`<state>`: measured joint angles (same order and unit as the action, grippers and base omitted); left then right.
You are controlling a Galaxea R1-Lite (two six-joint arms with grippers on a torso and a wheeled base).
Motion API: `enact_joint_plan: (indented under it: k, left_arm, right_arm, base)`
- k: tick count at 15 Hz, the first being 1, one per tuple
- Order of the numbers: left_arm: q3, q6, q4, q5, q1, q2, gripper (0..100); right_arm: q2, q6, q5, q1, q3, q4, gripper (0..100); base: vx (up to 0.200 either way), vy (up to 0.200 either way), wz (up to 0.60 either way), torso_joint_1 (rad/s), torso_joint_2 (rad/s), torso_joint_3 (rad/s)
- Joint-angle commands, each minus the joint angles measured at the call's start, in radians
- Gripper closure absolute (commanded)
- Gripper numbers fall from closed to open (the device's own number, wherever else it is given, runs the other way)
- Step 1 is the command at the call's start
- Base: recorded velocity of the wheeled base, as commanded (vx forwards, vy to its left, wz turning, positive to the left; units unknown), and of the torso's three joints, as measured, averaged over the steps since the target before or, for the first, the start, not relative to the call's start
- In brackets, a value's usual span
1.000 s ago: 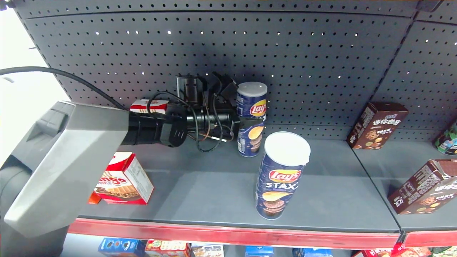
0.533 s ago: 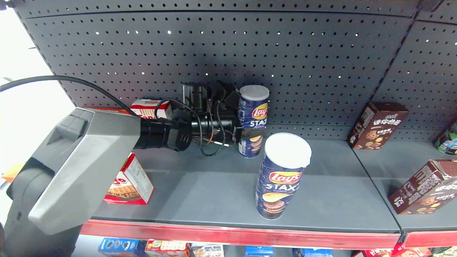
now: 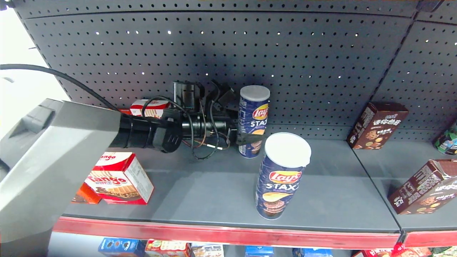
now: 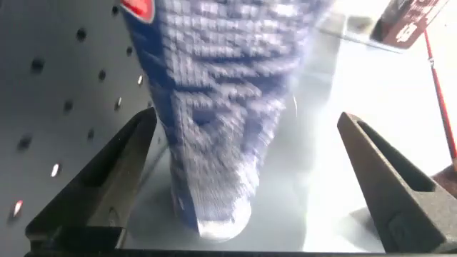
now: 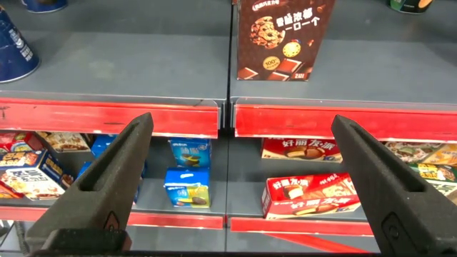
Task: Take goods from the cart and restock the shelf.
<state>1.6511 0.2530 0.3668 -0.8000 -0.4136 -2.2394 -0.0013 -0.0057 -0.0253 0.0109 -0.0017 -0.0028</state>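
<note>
A dark blue chip can (image 3: 254,107) with a grey lid stands upright at the back of the grey shelf (image 3: 200,192), close to the pegboard. My left gripper (image 3: 251,134) reaches in from the left and sits around its lower half. In the left wrist view that gripper (image 4: 246,121) is open, with the can (image 4: 221,128) between its two fingers and a wide gap on one side. A second, matching chip can (image 3: 282,175) stands nearer the front. My right gripper (image 5: 243,121) is open and holds nothing, facing the shelf fronts.
A red and white wafer box (image 3: 121,178) lies at the front left, a smaller one (image 3: 150,107) behind the arm. Brown cookie boxes (image 3: 378,125) (image 3: 421,191) stand on the right bay. The red shelf lip (image 3: 228,233) runs along the front, with goods on lower shelves (image 5: 307,196).
The back chip can came down from a lifted position to stand on the shelf. My left gripper sank lower on it and the arm's elbow shifted left.
</note>
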Motion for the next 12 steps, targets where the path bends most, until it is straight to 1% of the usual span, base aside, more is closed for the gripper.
enact_joint_plan:
  k: [1,2,4,5,6,9,12]
  left_arm:
    - [-0.071,0.008,-0.011,0.038,-0.002,0.087,0]
    - [-0.089,0.020,-0.019,0.071,-0.002,0.096,0]
    - [-0.112,0.054,-0.023,0.162,-0.007,0.098,0]
    - [-0.119,0.058,-0.023,0.185,-0.008,0.099,0]
    - [-0.119,0.066,-0.023,0.222,-0.011,0.101,0]
    - [-0.123,0.069,-0.023,0.298,-0.011,0.104,0]
    - [-0.140,0.071,-0.023,0.341,-0.007,0.132,0]
  right_arm:
    - [0.001,0.000,0.001,0.000,0.000,0.000,0]
    - [0.001,0.000,-0.001,0.000,0.000,0.000,0]
    - [0.001,0.000,-0.001,0.000,0.000,0.000,0]
    - [0.001,0.000,-0.001,0.000,0.000,0.000,0]
    - [0.001,0.000,0.001,0.000,0.000,0.000,0]
    - [0.001,0.000,-0.001,0.000,0.000,0.000,0]
    - [0.001,0.000,0.001,0.000,0.000,0.000,0]
  base:
    - [0.000,0.000,0.00,0.000,0.00,0.000]
    - [0.000,0.000,0.00,0.000,0.00,0.000]
    - [0.000,0.000,0.00,0.000,0.00,0.000]
    - [0.000,0.000,0.00,0.000,0.00,0.000]
    - [0.000,0.000,0.00,0.000,0.00,0.000]
    - [0.000,0.000,0.00,0.000,0.00,0.000]
    - [0.000,0.000,0.00,0.000,0.00,0.000]
